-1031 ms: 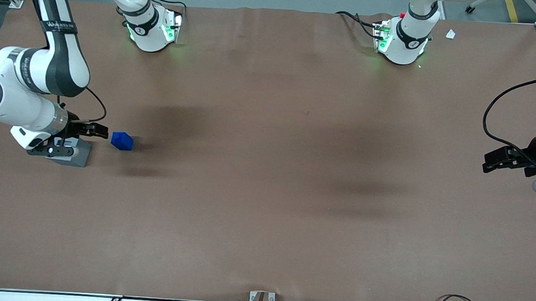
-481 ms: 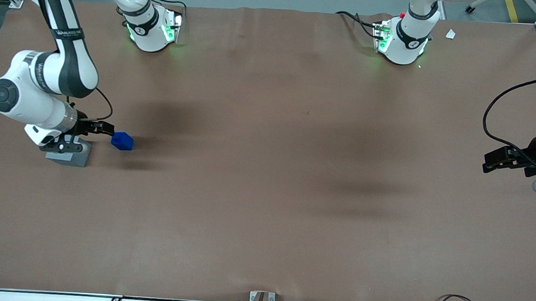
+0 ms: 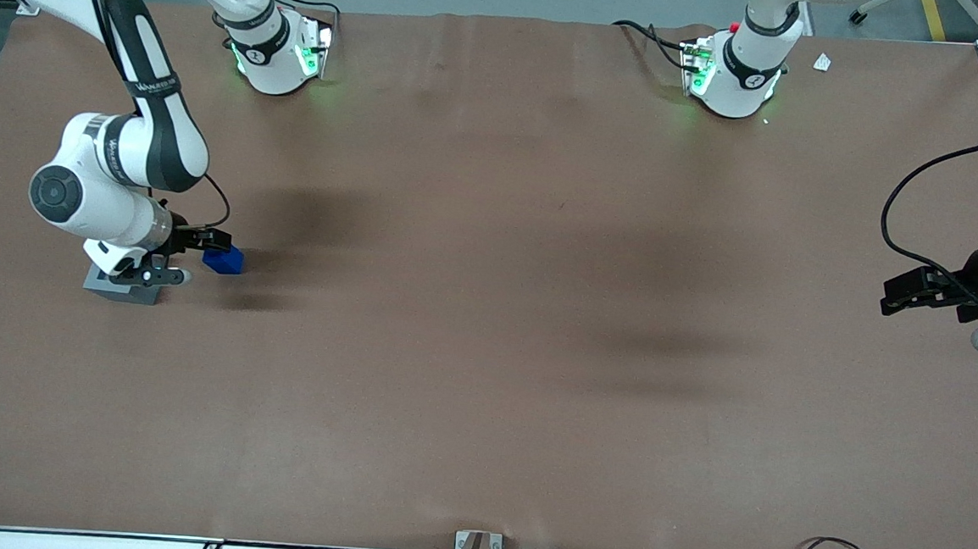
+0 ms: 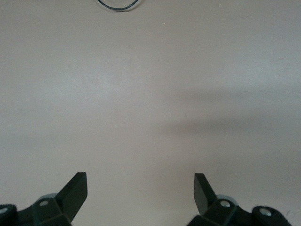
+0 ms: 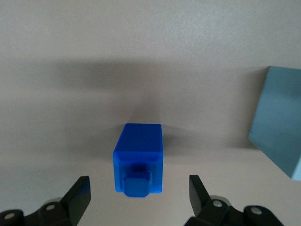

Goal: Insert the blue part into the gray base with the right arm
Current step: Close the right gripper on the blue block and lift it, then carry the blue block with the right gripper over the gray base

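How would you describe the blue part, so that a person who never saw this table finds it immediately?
Look toward the working arm's end of the brown table, where the open gripper hangs low. The blue part lies on the table just below it, beside the gray base. It is the only bright blue thing on the table top, smaller than that base, with a square stud on one face.

- A bright blue is shown by the blue part [image 5: 138,157], stud included.
- A pale gray-blue is worn by the gray base [image 5: 280,120].
- The right arm [image 3: 113,168] is coloured white and black, with white lettering.
- The gripper [image 5: 140,197], spread beside the blue part, is black.
- The table [image 3: 484,351] is covered in plain brown.
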You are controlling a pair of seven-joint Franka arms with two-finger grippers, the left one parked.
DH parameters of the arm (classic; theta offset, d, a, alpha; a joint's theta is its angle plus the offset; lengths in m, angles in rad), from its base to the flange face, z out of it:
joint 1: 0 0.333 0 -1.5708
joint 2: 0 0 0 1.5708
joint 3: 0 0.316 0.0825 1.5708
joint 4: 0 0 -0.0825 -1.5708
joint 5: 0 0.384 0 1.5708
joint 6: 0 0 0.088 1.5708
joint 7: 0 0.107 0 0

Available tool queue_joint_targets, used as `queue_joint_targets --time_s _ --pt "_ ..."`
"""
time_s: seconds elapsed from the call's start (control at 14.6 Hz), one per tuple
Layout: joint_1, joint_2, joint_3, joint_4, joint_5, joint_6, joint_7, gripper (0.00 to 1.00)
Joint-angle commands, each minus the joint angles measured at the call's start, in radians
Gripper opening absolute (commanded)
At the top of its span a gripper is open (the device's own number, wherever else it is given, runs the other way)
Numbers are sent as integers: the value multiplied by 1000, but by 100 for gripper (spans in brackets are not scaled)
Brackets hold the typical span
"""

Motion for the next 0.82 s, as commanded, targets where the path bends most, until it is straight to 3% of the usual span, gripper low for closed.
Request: queue_joint_targets --time_s 0.0,0.27,0.48,0.62,0.76 --pt "-2 12 -3 -10 19 11 -14 92" --pt "-1 43 -3 -5 19 14 -12 89" --pt "-4 48 -3 -1 19 14 -12 74" --pt "-4 51 -3 2 19 14 -12 57" --pt "-5 68 -3 22 18 14 -12 32"
